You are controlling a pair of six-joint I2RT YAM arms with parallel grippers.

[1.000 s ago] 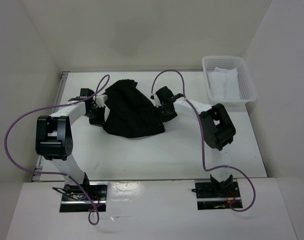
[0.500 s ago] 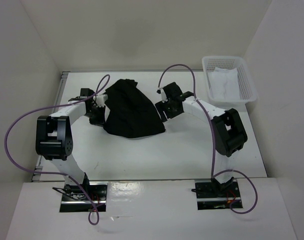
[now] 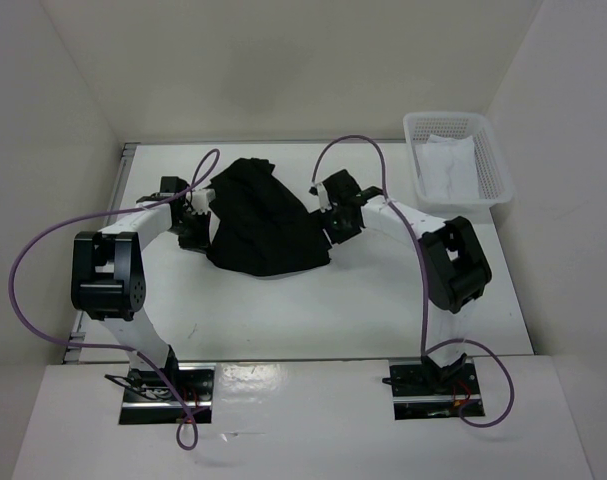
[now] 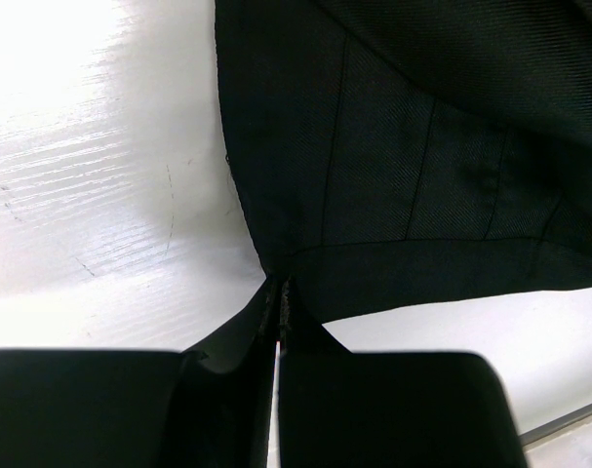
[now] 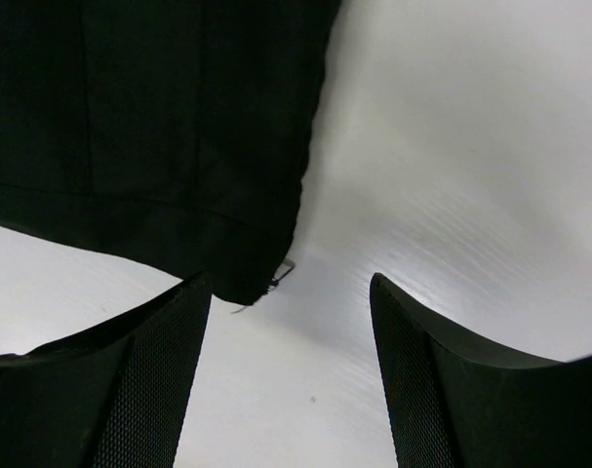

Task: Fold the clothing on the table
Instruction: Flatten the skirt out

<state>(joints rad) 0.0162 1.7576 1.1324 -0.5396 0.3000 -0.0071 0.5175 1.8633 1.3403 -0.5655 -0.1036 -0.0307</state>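
Overhead and wrist views of a fold in preparation. Shows the black ribbed garment lying bunched in a rough triangle on the white table, toward the far middle, between the two arms; narrow end pointing away from the bases, broad hem toward them.

Left gripper: fully closed, pinching a thin fold of the garment's left edge right at the fingertips; cloth fanning out from the pinch across the tabletop.

Right gripper: jaws standing wide, holding nothing; poised at the garment's right-hand corner, with only the tip of that corner and a loose thread reaching in beside the left finger; bare table under the rest of the gap; cannot tell whether the fingertips touch the surface.

Off to the far right, well apart: a white mesh basket with a white cloth inside; not part of the job.

Likely faults from here: closing the right jaws as placed, catching just the thread or a single layer, or missing the corner altogether; lifting with so shallow a left pinch, letting the edge slip out under the garment's weight; raising one side alone, twisting the cloth and dragging the heap sideways; folding over the existing bunching, trapping creases and leaving the edges misaligned.
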